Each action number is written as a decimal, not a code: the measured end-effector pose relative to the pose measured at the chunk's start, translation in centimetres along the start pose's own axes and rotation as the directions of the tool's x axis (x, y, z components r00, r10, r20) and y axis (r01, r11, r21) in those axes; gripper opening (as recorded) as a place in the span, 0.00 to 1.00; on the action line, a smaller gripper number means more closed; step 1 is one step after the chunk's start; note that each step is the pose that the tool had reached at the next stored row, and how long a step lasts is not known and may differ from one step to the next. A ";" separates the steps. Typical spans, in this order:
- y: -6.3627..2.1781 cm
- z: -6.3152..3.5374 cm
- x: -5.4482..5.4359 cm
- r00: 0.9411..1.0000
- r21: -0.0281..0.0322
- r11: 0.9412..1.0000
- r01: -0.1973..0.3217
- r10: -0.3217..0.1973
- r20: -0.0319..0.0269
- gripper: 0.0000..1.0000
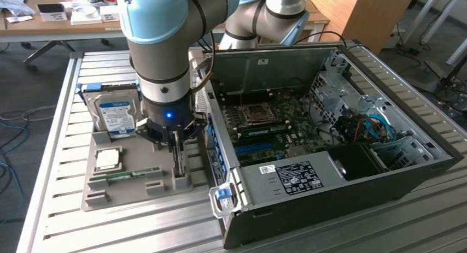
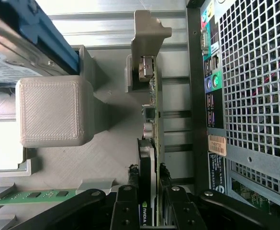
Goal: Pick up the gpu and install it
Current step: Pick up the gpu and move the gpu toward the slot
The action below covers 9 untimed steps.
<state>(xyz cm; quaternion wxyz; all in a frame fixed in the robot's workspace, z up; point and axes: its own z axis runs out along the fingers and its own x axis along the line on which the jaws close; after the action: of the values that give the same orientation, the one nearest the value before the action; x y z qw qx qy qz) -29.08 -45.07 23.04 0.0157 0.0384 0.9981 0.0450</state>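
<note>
hard drive (image 1: 115,116): silver, blue-and-white label. tray (image 1: 135,190): plain grey. memory stick (image 1: 135,174): green. graphics card (image 2: 153,96): green edge. computer case (image 1: 343,201): black. arm (image 1: 164,51): grey, light blue caps.

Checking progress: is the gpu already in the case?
No, the gpu stands on edge in the gray holder, outside the case.

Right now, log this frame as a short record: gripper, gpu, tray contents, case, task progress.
gripper: low over the thin dark green-black gpu card
gpu card: upright on edge in the grey plastic holder tray
also on tray: silver hard drive with blue-white label, narrow green RAM stick, square silver processor
case: black metal computer case, side open, motherboard exposed
install: not yet done
</note>
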 end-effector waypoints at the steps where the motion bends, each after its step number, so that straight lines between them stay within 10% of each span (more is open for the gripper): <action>1: 0.00 0.00 0.0 1.000 0.000 1.000 0.000 0.000 0.000 0.27; 9: 0.00 0.00 0.0 1.000 0.000 1.000 0.004 -0.004 0.000 0.27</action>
<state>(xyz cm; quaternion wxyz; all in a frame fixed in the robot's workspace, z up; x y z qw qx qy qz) -29.08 -45.07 23.03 0.0156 0.0364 0.9982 0.0451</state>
